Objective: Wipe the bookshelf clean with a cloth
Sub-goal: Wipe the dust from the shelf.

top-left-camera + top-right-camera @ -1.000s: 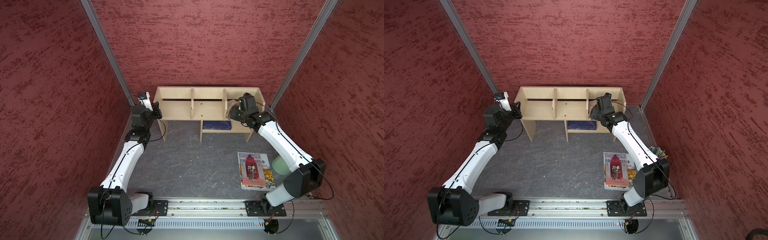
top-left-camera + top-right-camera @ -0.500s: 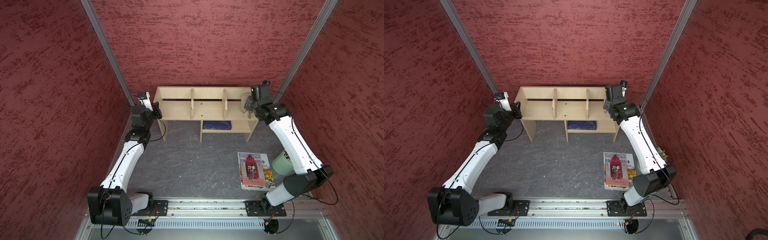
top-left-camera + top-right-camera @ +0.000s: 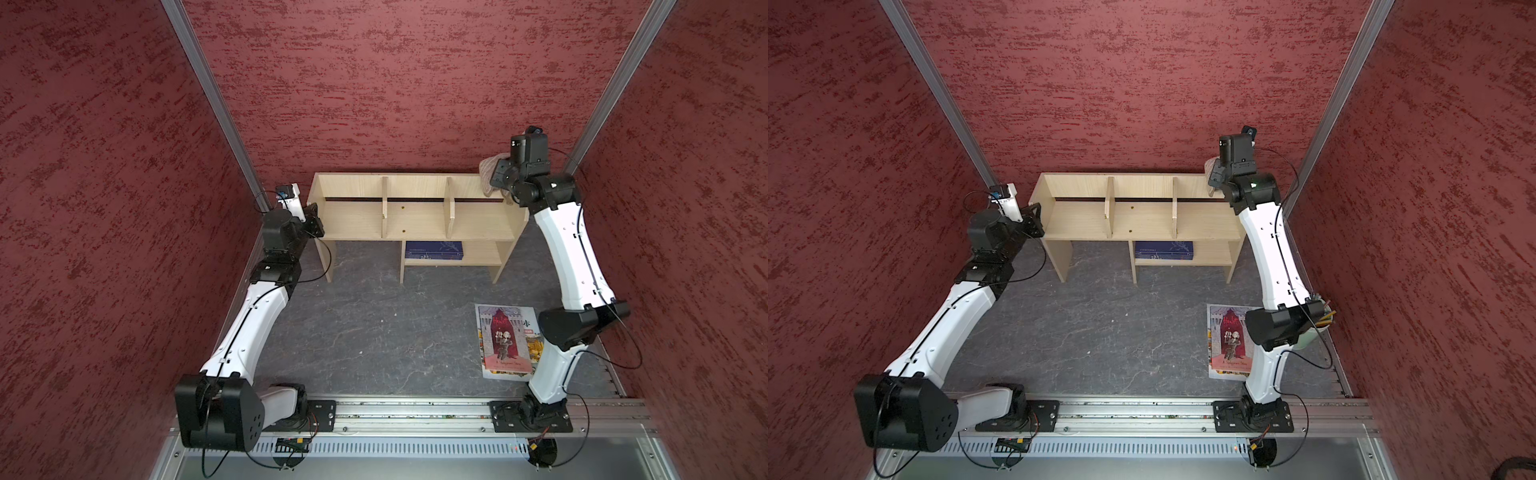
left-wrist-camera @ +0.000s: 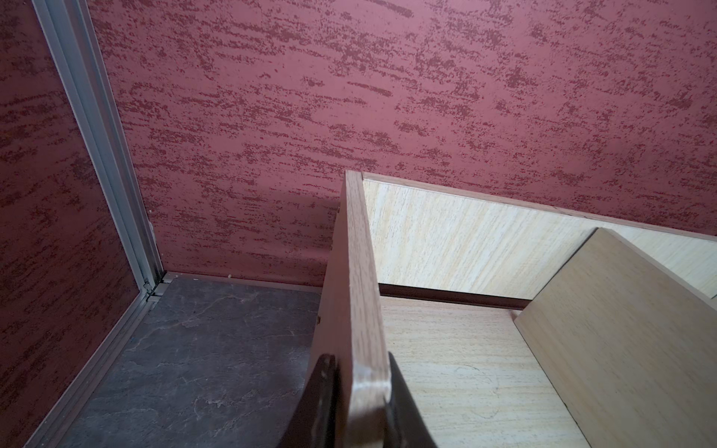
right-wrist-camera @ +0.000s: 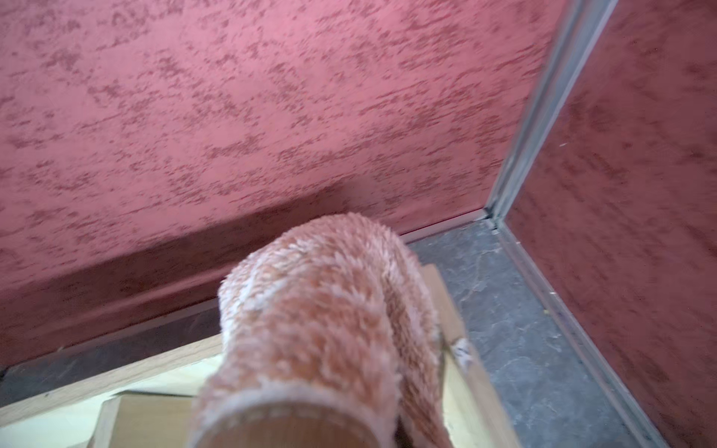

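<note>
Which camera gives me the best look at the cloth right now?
Right wrist: the cloth fills its foreground. Both top views show only a small bunch beside the right gripper; left wrist shows none.

No legible text anywhere (print on the picture book and blue book too small)

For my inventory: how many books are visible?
3. A blue book lies on the wooden bookshelf's lower shelf; a red picture book lies on another book with a white and yellow cover on the grey floor. More may be hidden.

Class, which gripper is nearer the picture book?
Right. The right gripper holds the cloth above the right end of the bookshelf, nearest the picture book; the left gripper clamps the far left panel.
</note>
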### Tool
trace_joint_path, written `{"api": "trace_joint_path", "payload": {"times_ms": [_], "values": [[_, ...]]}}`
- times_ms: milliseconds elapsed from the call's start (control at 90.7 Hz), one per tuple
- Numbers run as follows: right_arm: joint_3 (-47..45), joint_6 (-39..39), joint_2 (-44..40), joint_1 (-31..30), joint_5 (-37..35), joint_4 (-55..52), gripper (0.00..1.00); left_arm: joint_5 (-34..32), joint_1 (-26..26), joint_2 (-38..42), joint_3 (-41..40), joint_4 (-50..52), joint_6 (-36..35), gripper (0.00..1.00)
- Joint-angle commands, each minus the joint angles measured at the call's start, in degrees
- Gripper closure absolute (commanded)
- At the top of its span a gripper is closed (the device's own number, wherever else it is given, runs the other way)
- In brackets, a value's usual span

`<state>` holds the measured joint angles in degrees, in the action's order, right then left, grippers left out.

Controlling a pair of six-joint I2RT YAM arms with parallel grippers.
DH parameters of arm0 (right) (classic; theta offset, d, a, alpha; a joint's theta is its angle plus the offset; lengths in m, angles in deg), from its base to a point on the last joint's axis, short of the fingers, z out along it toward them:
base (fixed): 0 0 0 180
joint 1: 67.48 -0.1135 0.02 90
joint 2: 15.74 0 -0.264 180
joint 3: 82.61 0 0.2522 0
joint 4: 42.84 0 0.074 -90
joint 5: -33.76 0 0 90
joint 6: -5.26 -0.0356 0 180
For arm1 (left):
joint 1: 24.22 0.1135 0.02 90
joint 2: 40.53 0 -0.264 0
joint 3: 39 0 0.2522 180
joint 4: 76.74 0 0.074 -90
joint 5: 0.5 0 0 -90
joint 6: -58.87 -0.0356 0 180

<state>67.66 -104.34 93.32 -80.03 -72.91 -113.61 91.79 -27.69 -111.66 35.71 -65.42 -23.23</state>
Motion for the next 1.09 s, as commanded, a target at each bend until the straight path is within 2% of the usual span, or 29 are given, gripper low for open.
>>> {"api": "trace_joint_path", "payload": {"times_ms": [0,198,386,496,738,893,992,1080], "values": [[2.0,-1.9,0.5,-0.3,12.0,2.7,1.00,5.2,-1.4,-0.8,-1.7,6.5,6.5,1.00],[1.2,-1.6,0.4,-2.8,18.6,4.4,1.00,5.2,-1.4,-0.8,-1.7,6.5,6.5,1.00],[-1.3,1.7,-2.7,-6.3,19.4,4.4,1.00,5.4,-1.4,-1.0,-1.7,6.5,6.6,1.00],[-4.0,3.6,-5.2,-8.6,17.5,3.9,1.00,5.2,-1.4,-1.0,-1.8,6.5,6.5,1.00],[-17.2,7.2,-13.6,-14.3,9.7,5.1,1.00,5.3,-1.4,-1.3,-1.8,6.5,6.5,1.00],[-28.9,7.0,-20.2,-19.3,3.6,6.5,1.00,5.3,-1.5,-1.2,-1.8,6.5,6.5,1.00],[-36.3,4.1,-24.7,-20.3,3.8,8.6,1.00,5.4,-1.5,-1.4,-1.8,6.5,6.6,1.00],[-38.3,2.2,-25.3,-20.5,6.0,9.1,1.00,5.7,-1.6,-1.7,-1.7,6.4,6.7,1.00]]}}
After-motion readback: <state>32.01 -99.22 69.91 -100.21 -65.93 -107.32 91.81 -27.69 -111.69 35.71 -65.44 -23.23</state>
